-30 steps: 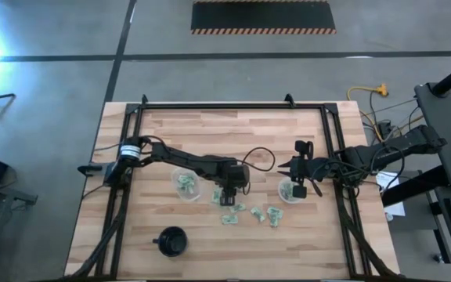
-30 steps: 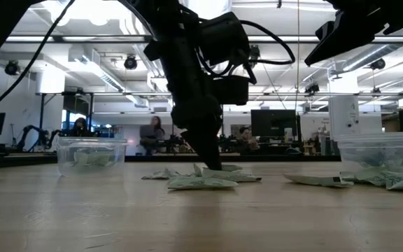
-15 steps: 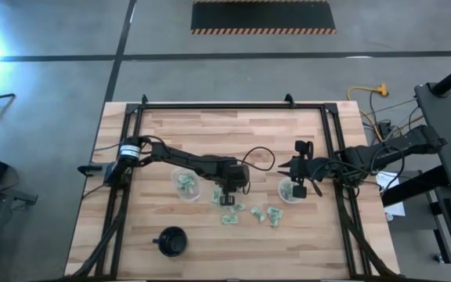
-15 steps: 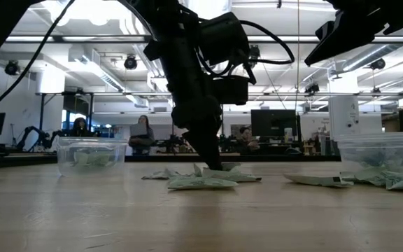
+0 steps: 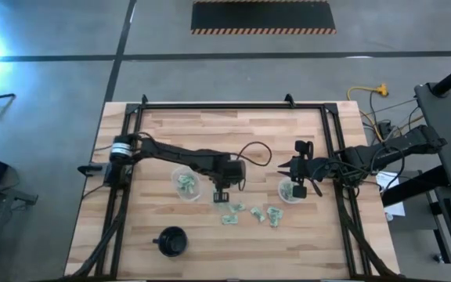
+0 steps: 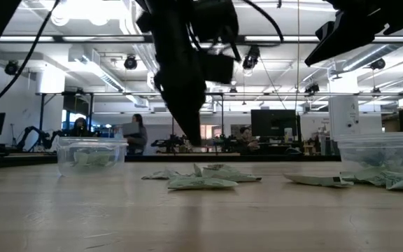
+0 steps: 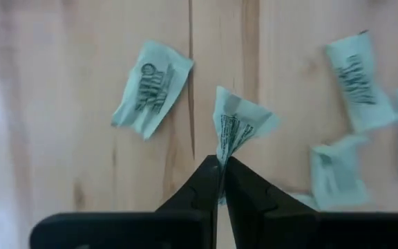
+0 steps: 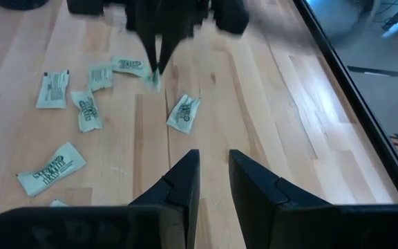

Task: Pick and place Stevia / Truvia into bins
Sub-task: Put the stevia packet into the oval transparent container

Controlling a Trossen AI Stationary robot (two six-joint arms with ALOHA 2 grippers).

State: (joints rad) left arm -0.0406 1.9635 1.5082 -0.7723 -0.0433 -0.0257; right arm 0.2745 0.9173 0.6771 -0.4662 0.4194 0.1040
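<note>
Lifted off the bench since a second ago, the left claw (image 7: 221, 166) is pinching one Stevia packet (image 7: 235, 128) between closed fingers — hanging above the loose packets (image 5: 250, 213) (between the two clear cups). One clear cup (image 5: 185, 184) is sitting just beside it; the right claw (image 5: 286, 167), slightly parted and holding nothing, is hovering by the other clear cup (image 5: 291, 190).

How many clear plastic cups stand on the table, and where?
2. One clear cup stands left of the loose Stevia packets, beside the left gripper; the other clear cup stands right of them, near the right gripper. None seems hidden.
</note>
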